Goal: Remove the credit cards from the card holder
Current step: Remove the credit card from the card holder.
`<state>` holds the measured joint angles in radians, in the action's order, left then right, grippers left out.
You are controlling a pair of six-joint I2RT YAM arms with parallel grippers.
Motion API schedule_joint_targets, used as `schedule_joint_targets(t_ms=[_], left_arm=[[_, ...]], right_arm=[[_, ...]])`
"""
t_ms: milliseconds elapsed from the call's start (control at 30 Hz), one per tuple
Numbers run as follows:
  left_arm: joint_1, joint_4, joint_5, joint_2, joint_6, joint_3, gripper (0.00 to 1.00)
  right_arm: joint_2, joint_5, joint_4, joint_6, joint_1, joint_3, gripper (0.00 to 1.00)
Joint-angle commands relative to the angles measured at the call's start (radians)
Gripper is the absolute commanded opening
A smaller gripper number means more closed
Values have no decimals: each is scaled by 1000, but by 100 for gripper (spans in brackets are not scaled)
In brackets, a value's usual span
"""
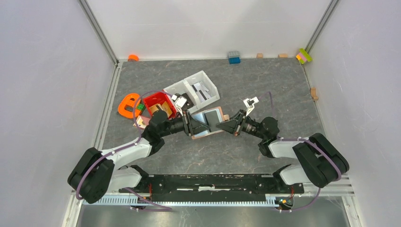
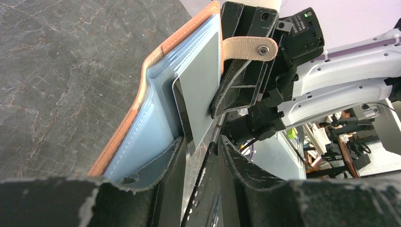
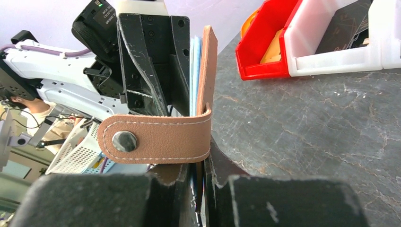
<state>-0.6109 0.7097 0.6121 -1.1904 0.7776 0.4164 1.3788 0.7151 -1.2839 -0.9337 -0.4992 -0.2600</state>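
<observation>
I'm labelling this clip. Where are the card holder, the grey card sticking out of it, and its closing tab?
card holder (image 2: 137,137), left wrist view, on its pale blue inner lining.
grey card (image 2: 201,80), left wrist view, on its flat face.
closing tab (image 3: 161,137), right wrist view, on the strap beside the snap.

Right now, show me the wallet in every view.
Top view: wallet mid-picture, opened up, pale inside showing.
Left wrist: wallet at centre, on edge, blue pockets toward the camera.
Right wrist: wallet at centre, tan cover upright.
Shared landmark: the snap tab, in both wrist views; too small to pick out from above.
</observation>
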Motion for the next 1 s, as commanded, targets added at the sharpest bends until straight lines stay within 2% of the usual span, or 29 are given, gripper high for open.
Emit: schedule_joint_targets(t_ms=[0, 233, 433, 467, 633, 967], left_arm=[[-3, 50, 21, -4, 30, 36, 38], [-3, 248, 93, -31, 116, 7, 32], [-3, 235, 78, -32, 107, 7, 6], [-3, 212, 68, -23, 99, 8, 3], [-3, 141, 35, 22, 57, 7, 2], [-3, 122, 52, -1, 60, 21, 2]], right_arm=[[21, 80, -236, -103, -16, -44, 0], [107, 129, -397, -214, -43, -72, 0], [121, 141, -408, -215, -53, -81, 0], [118, 141, -407, -212, -53, -81, 3], [102, 132, -408, -198, -47, -69, 29], [59, 107, -444, -201, -11, -28, 29]])
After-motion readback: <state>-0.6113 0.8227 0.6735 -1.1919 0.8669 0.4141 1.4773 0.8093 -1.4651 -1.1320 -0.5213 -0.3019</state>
